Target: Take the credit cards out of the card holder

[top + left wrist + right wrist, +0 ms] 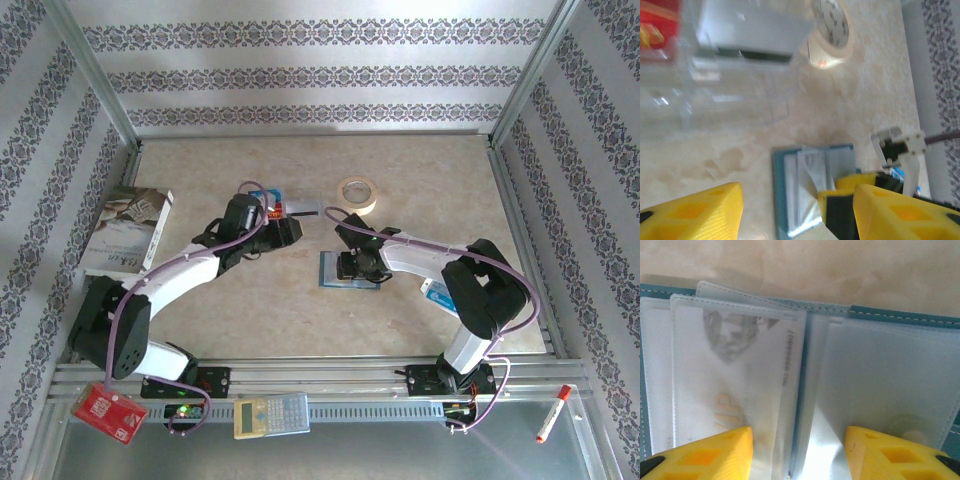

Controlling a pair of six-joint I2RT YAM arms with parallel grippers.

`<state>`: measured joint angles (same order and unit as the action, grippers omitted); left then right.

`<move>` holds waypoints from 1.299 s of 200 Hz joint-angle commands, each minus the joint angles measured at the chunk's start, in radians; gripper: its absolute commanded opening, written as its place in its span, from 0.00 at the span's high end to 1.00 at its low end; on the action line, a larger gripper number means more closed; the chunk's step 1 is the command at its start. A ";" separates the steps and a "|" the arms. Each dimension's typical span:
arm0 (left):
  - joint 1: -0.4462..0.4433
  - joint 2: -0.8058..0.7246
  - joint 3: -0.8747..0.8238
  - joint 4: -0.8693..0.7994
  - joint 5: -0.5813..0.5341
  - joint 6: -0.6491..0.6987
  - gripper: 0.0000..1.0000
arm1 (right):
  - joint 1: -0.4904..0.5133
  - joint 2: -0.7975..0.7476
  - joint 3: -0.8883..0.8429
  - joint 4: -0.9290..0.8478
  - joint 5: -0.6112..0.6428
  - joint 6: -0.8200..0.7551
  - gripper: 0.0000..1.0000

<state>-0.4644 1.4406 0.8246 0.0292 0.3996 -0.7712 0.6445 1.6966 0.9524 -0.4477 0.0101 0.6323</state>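
Right wrist view, card holder: the card holder (900, 315) lies open and flat near the middle of the desk (430, 180), teal cover down, its clear sleeves fanned up like pages.
Credit cards inside: one of the credit cards (740, 385), pale with a faint portrait and "VIP" lettering, sits in a left-hand sleeve. Whether other sleeves are filled I cannot tell.
Handling: the card looks thin, stiff, light and slick. The sleeves look soft and floppy and would likely cling. The holder seems light enough to slide or lift with the card unless pinned.
Where to take hold: probably the card's edge at the sleeve mouth, pinched on both faces and drawn straight along the sleeve. Which edge is open is hard to make out.
Right gripper (797, 435): jaws spread, one finger over the left sleeves and one over the right, pinching nothing that I can see.
Left gripper (800, 200): jaws spread and empty, off to the holder's left and aimed toward it.
Loose cards: a silver-grey card (750, 27) and a red card (657, 25) lie outside the holder, toward the back.
In the way: overlapping sleeves cover the card, and the right gripper sits over part of the holder on the left arm's line of approach.
Nearby: a tape roll (357, 193) lies just beside the loose cards, apart from the holder.
Further out: a blue-and-white packet (125, 232) lies toward the right side. A red patterned board (108, 412), a calculator (270, 415) and a marker (552, 413) lie at the front, well apart.
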 commanded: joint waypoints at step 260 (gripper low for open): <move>-0.217 0.429 0.187 -0.070 0.132 -0.302 0.66 | -0.086 -0.025 -0.158 0.072 -0.099 0.004 0.58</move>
<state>-0.6743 1.8420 0.9859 0.0059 0.5236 -1.0492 0.5709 1.6352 0.8490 -0.3302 -0.0952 0.6247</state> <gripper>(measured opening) 0.342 0.421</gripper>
